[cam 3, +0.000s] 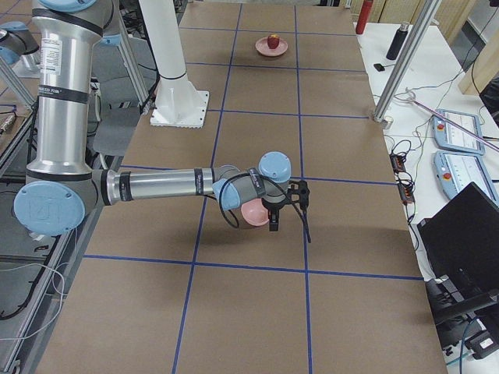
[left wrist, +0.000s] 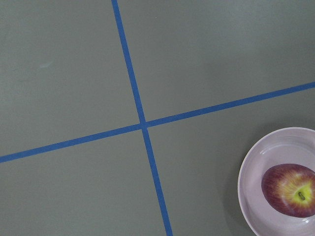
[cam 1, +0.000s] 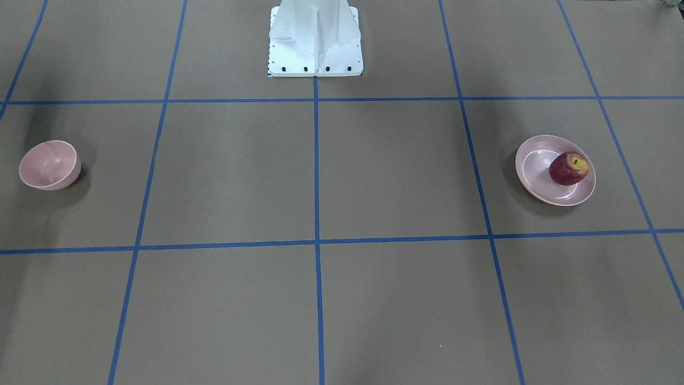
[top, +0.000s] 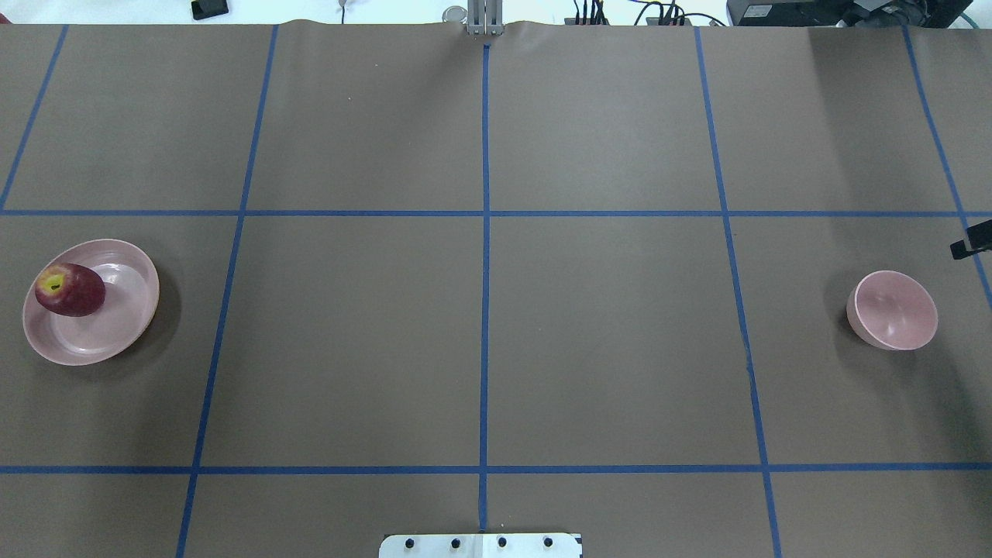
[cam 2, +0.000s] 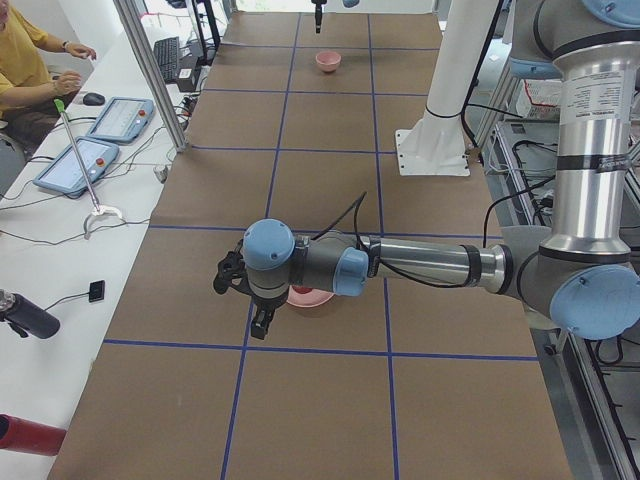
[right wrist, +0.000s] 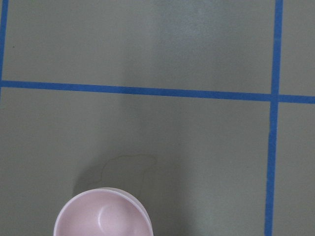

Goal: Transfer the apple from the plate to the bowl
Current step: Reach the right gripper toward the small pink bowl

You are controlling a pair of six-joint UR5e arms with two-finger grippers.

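Observation:
The dark red apple (cam 1: 569,168) lies on the pale pink plate (cam 1: 534,160) on the robot's left side of the table; both also show in the overhead view, apple (top: 70,289) on plate (top: 116,325), and at the lower right of the left wrist view, apple (left wrist: 290,191). The small deep pink bowl (top: 891,310) stands empty on the robot's right side and shows in the right wrist view (right wrist: 102,214). My left gripper (cam 2: 245,300) hovers high beside the plate. My right gripper (cam 3: 290,226) hovers near the bowl. I cannot tell whether either is open or shut.
The table is brown with a blue tape grid. The white robot base (cam 1: 315,48) stands at the table's robot-side edge. An operator (cam 2: 30,60) sits at a side bench with tablets (cam 2: 85,160). A post (cam 3: 398,70) stands at the far edge.

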